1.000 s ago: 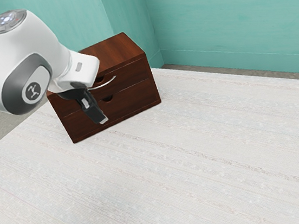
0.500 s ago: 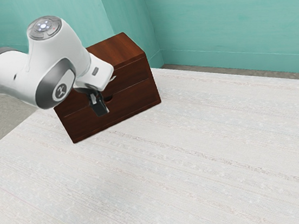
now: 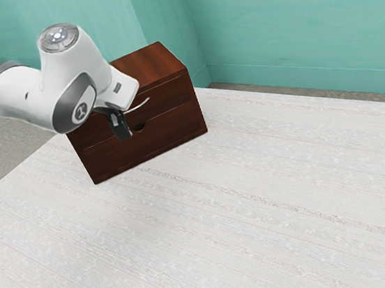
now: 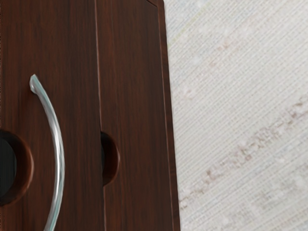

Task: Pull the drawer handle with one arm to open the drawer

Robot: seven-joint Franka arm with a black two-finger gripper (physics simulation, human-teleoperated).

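A dark wooden cabinet with two drawers stands at the table's far left corner in the exterior view. The upper drawer front carries a curved silver handle; the lower drawer front has a round recess. Both fronts sit flush with the cabinet. My black gripper hangs right in front of the cabinet, just below the handle's left end. In the wrist view the handle curves over the upper drawer front, very close, with the lower drawer's recess beside it.
The white table spreads wide toward the exterior view's right and front. Teal walls stand behind the cabinet. My white arm reaches in from the exterior view's left.
My hand has risen and closed in on the cabinet front, from in front of the lower drawer to just under the handle. The cabinet and its drawers have not moved.
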